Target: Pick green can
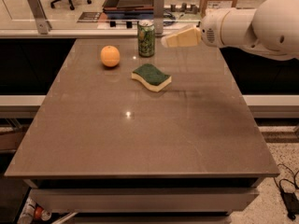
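Green can upright, silver top up, claw just beside it, grip unclear

The white arm reaches in from the right edge of the view, roughly level and pointing left, its rounded wrist carrying the cream-coloured gripper, which hangs in the air at upper centre, tip tilted slightly downward.
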You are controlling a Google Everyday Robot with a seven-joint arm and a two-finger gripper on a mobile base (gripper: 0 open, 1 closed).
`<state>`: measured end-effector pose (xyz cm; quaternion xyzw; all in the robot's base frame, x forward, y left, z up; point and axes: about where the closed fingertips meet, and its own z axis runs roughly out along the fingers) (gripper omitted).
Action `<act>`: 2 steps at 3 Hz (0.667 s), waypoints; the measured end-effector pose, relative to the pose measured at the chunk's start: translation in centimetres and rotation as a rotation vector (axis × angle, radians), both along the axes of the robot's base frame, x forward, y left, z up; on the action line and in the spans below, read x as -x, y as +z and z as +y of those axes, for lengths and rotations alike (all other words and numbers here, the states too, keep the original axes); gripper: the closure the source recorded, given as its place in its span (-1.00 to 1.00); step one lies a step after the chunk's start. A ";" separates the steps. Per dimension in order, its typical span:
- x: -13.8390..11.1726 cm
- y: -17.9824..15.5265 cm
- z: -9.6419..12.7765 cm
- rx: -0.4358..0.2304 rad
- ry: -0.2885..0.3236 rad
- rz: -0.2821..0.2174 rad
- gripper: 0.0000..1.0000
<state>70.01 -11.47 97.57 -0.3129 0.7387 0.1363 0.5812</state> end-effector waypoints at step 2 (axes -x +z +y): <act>-3.9 -1.2 3.3 -0.069 0.038 -0.013 -1.00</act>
